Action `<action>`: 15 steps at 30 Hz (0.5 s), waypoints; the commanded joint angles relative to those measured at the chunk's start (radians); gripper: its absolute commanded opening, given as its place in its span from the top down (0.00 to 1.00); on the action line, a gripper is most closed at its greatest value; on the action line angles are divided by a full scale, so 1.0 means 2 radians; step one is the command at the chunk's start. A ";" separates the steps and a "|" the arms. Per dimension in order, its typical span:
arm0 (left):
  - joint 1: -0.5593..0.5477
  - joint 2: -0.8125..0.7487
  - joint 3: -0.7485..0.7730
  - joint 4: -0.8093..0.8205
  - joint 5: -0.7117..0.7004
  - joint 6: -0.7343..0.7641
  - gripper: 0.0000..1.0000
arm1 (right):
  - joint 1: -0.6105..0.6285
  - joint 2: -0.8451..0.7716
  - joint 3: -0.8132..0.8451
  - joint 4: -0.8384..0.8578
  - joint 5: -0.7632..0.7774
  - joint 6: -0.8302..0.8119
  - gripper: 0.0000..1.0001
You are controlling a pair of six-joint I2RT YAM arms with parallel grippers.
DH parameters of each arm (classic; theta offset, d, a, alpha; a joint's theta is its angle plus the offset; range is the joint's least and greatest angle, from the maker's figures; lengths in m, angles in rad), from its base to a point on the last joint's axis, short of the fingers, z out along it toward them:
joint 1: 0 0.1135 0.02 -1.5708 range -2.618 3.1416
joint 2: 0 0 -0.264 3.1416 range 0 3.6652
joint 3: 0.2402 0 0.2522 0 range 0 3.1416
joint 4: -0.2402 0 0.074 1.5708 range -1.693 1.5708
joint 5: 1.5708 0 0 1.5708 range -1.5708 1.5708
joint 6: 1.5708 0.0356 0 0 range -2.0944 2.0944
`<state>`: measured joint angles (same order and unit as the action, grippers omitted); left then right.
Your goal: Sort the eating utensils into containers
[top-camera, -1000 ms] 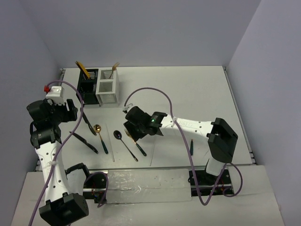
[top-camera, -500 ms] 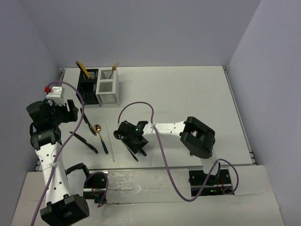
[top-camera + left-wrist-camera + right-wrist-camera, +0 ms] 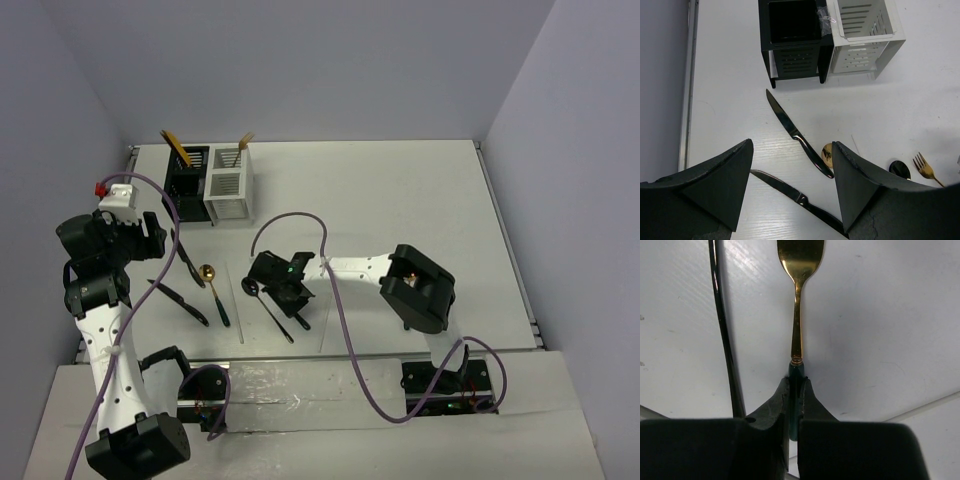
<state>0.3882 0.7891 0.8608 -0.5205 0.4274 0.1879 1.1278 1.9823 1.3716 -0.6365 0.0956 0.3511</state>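
Bright, even overhead light; shadows soft and short on table (image 3: 400,200). Top view sharp. Right wrist: glare streak at 11 o'clock, gold fork (image 3: 797,325) glinting at 12.

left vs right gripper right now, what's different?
Jaws: the left gripper stands wide open; the right gripper is shut.
Load: the left gripper holds nothing; the right gripper pinches the gold fork by its green handle.
Height: the left gripper hangs well above the black knives; the right gripper is down at the table.
Shared: both have black fingers.
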 commanded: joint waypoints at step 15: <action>0.005 -0.006 0.001 0.016 -0.008 -0.006 0.27 | -0.092 -0.143 0.044 0.414 0.086 -0.069 1.00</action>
<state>0.3882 0.7891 0.8608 -0.5198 0.4252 0.1871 1.0157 1.7931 1.4292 -0.2752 0.2516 0.2493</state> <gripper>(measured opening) 0.734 0.116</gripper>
